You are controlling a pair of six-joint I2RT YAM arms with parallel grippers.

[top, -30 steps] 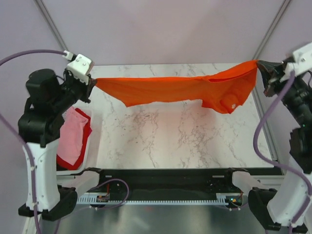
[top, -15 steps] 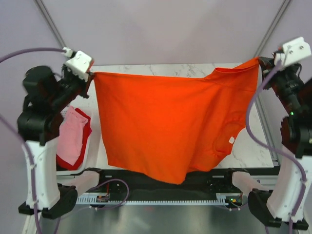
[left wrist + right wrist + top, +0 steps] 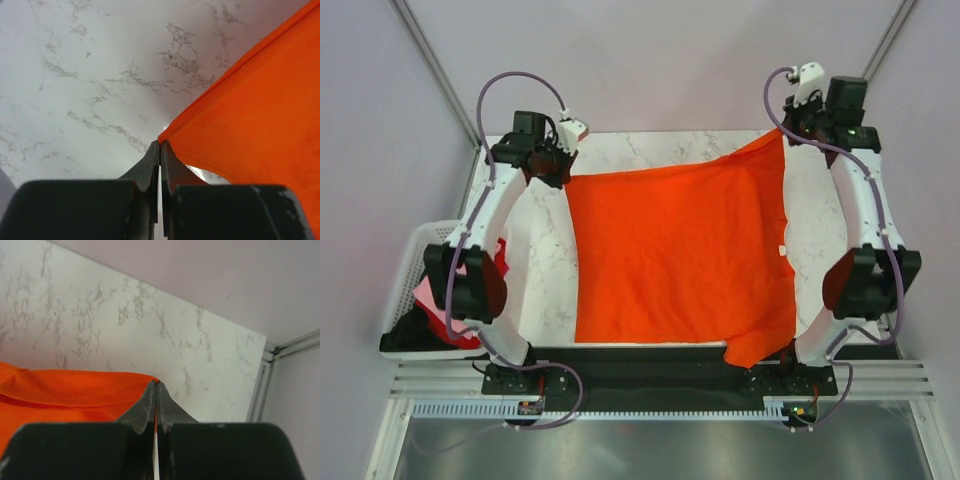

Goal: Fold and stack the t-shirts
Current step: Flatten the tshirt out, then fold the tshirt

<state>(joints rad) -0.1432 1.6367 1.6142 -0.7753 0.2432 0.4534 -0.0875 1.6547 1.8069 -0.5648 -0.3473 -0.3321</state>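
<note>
The bright orange t-shirt (image 3: 680, 255) is held stretched above the marble table, its near edge hanging over the front and a small white label at its right side. My left gripper (image 3: 566, 172) is shut on the shirt's far left corner (image 3: 167, 134). My right gripper (image 3: 782, 133) is shut on its far right corner (image 3: 147, 380). Both arms reach far out over the back of the table. Pink, red and black shirts (image 3: 448, 310) lie bunched at the left, partly behind my left arm.
A white lattice basket (image 3: 408, 262) stands off the table's left edge and holds the other shirts. Bare marble (image 3: 535, 260) shows left of the orange shirt and along the back edge. Frame posts rise at both far corners.
Both arms have moved down and inward. The orange shirt, held stretched in the air before, is now lower, its far edge still held up in the air.
</note>
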